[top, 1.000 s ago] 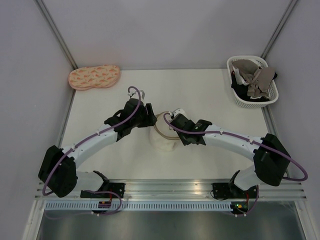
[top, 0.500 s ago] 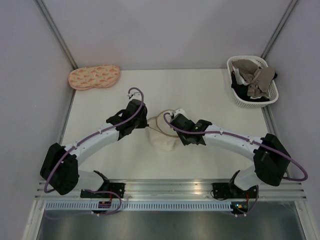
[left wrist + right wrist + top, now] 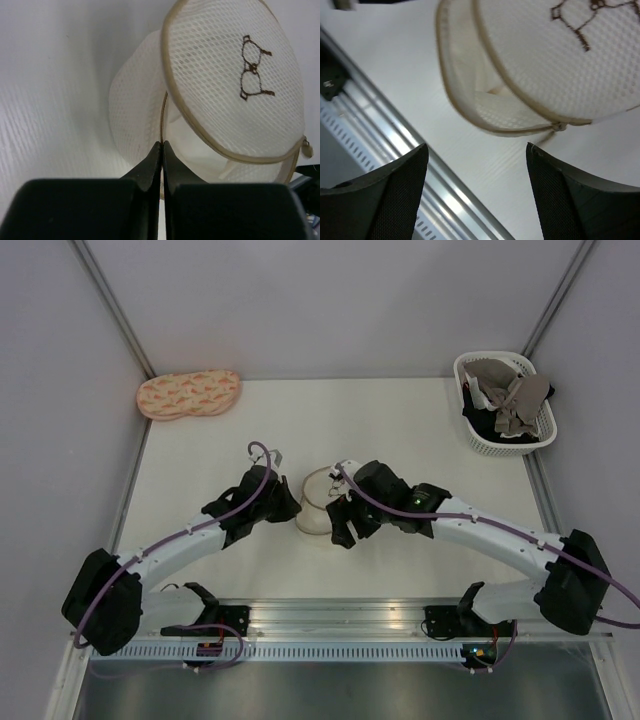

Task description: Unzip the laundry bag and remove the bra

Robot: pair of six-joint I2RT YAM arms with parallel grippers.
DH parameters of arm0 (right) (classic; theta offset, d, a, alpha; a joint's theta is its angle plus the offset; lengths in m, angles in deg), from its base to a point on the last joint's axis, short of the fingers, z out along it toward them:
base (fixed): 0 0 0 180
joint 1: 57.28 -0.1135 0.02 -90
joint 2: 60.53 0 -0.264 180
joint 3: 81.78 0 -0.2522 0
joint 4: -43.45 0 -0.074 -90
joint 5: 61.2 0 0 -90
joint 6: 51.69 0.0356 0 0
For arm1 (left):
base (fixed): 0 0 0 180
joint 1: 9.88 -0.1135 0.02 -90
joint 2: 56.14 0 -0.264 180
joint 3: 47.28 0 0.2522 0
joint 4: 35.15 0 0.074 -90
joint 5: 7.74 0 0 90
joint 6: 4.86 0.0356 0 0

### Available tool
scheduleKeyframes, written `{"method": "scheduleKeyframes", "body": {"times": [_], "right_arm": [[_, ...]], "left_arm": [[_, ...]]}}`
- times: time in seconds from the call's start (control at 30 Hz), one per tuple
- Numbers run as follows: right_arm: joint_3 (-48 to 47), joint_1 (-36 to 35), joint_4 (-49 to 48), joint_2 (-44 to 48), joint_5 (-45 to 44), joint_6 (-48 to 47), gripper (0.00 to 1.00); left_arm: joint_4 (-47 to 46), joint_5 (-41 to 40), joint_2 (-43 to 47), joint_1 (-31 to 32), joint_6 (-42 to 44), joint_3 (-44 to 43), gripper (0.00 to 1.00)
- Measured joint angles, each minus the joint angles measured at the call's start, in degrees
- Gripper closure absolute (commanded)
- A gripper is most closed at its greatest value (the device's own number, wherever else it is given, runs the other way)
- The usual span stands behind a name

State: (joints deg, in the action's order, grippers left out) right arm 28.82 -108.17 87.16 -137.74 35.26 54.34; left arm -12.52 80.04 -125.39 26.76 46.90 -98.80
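The laundry bag is a round cream mesh bag with a tan zipper rim and a small dark bra drawing on its face. It lies mid-table between the arms. Its zipper is partly undone and the disc face stands away from the body. My left gripper is shut on the bag's tan rim at the opening, on the bag's left side. My right gripper is open and holds nothing, just near of the bag, with the zipper pull beyond its right finger. The bra is hidden; only pale fabric shows in the gap.
A pink-orange patterned pouch lies at the back left by the wall. A white basket of beige and black clothes stands at the back right. An aluminium rail runs along the near table edge, close under the right gripper.
The left gripper has shut on the bag's rim and drawn nearer. The right gripper has let go of the zipper, opened and swung to the bag's near side.
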Motion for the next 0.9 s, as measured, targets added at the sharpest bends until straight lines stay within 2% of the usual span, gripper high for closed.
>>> {"method": "scheduleKeyframes", "body": {"times": [0.1, 0.27, 0.43, 0.6, 0.7, 0.8, 0.83, 0.9], "right_arm": [[-0.9, -0.07, -0.81, 4.0, 5.86, -0.79, 0.19], [-6.12, -0.11, 0.33, 3.8, 6.27, -1.33, 0.21], [-12.37, -1.4, 2.4, -1.9, -2.69, -1.75, 0.21], [-14.36, -3.28, 3.76, -8.22, -10.27, -3.08, 0.22], [-15.21, -3.85, 4.52, -11.91, -13.07, -4.02, 0.32], [-16.57, -4.0, 4.87, -15.21, -16.28, -4.52, 0.49], [-17.27, -4.0, 4.85, -16.33, -17.62, -4.61, 0.66], [-18.86, -4.0, 4.98, -18.36, -20.85, -4.46, 0.85]], "left_arm": [[-2.71, 2.69, 2.34, 0.11, -2.8, 2.78, 0.98], [-7.8, 4.55, 4.79, 0.13, -6.16, 5.29, 0.98], [-12.26, 5.9, 5.14, 0.13, -9.31, 8.09, 0.98], [-13.53, 6.58, 5.44, 0.13, -11.17, 9.53, 0.98], [-13.75, 6.8, 6.4, 0.13, -11.72, 9.81, 0.98], [-13.75, 6.82, 7.23, 0.13, -11.93, 9.81, 0.98], [-13.75, 6.82, 7.41, 0.13, -11.98, 9.81, 0.98], [-13.75, 6.82, 7.8, 0.13, -12.09, 9.86, 0.98]]}}
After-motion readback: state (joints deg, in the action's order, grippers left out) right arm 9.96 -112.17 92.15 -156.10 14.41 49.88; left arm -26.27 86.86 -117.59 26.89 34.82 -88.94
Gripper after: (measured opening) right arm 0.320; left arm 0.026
